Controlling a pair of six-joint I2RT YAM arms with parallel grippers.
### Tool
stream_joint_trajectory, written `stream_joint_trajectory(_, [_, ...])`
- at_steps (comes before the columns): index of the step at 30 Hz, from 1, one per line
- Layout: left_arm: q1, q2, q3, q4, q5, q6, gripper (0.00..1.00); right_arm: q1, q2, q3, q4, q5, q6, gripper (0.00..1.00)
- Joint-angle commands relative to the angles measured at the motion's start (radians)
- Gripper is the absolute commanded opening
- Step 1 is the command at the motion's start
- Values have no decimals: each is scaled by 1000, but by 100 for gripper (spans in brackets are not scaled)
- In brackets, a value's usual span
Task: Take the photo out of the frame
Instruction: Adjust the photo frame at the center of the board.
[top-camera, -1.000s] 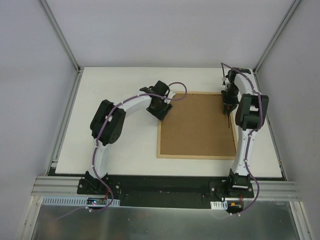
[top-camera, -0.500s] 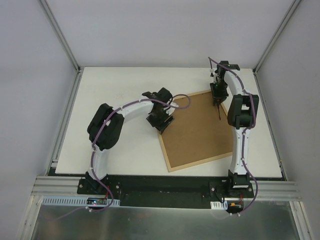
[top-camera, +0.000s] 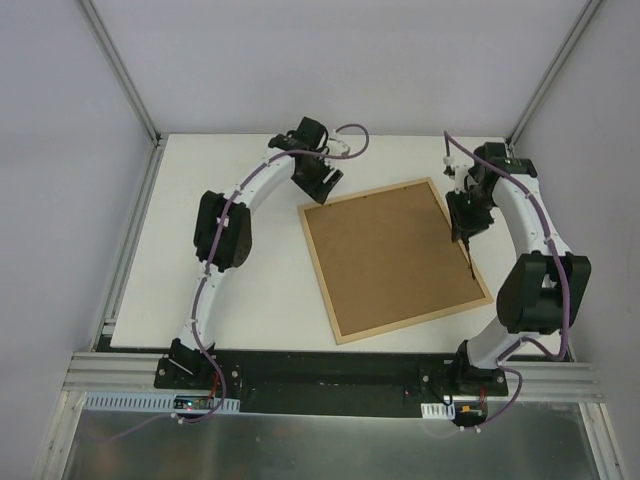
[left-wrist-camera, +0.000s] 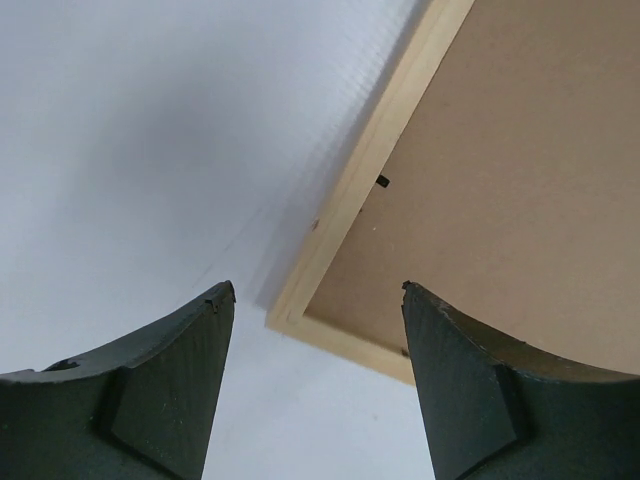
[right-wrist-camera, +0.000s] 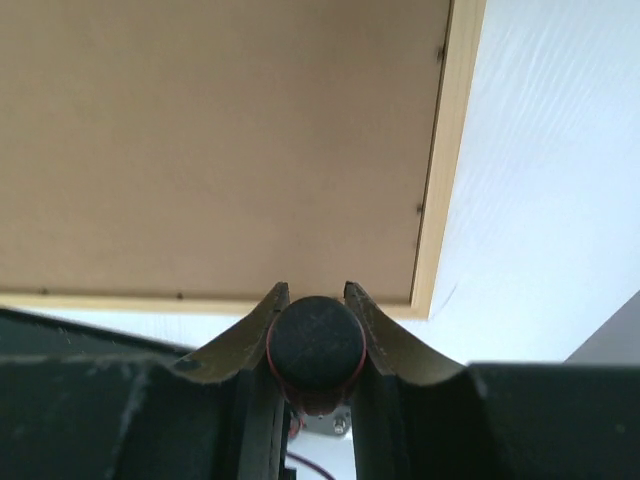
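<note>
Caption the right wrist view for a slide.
Right gripper clamped on a dark round-ended tool, over a corner of the face-down frame.

There is one frame (top-camera: 395, 258), brown back up, on one white desk (top-camera: 230, 180). The arms number two, the left arm (top-camera: 225, 230) and the right arm (top-camera: 535, 290). The hands also number two, the left hand (left-wrist-camera: 315, 300) and the right hand (right-wrist-camera: 315, 290), each with two fingers. One thin dark rod (top-camera: 466, 255) sits in the right hand's grip.
</note>
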Motion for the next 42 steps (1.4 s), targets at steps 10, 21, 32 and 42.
stream_joint_trajectory(10, [-18,131,14,-43,79,136,65,-117,-265,-390,-110,21,-362,0])
stream_joint_trajectory(21, [28,82,-195,-39,-51,20,32,-116,-354,-559,-141,80,-545,1])
stream_joint_trajectory(32, [126,-39,-416,-46,-256,-249,7,-99,-250,-469,-41,97,-389,0])
stream_joint_trajectory(42, [206,-191,-650,-83,-48,-465,3,-60,-116,-207,52,2,-82,1])
